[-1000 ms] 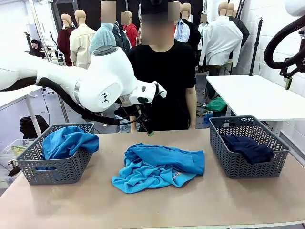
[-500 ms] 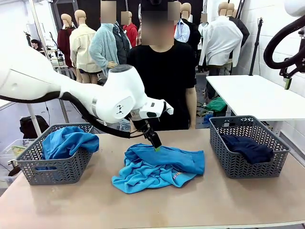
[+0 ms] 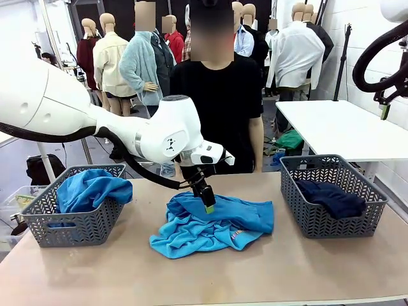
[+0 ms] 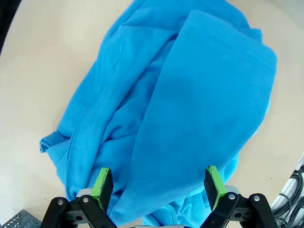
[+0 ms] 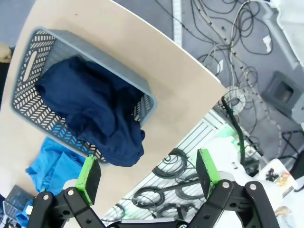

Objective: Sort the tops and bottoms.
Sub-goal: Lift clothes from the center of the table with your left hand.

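**Left hand poised over the heap of tops**

We see the robot's left hand (image 3: 208, 205) right at a heap of turquoise tops (image 3: 213, 226) in the middle of the worktop (image 3: 306, 268). Its fingers are spread wide and grip nothing, one on each side of a thick fold of cloth. A blue top (image 3: 89, 190) lies in the grey left basket (image 3: 83, 231). The dark navy bottoms (image 3: 331, 197) lie in the matching right basket (image 3: 315, 224). The right hand (image 5: 149, 173) hangs high to the right of that basket, its fingers likewise spread and empty. A person (image 3: 223, 95) stands at the far side.

We judge the risk to lie in the pinch. The heap looks like several tangled pieces, so closing here may lift more than one, or catch only a thin layer that slips free. A trailing sleeve could also snag on a basket rim.
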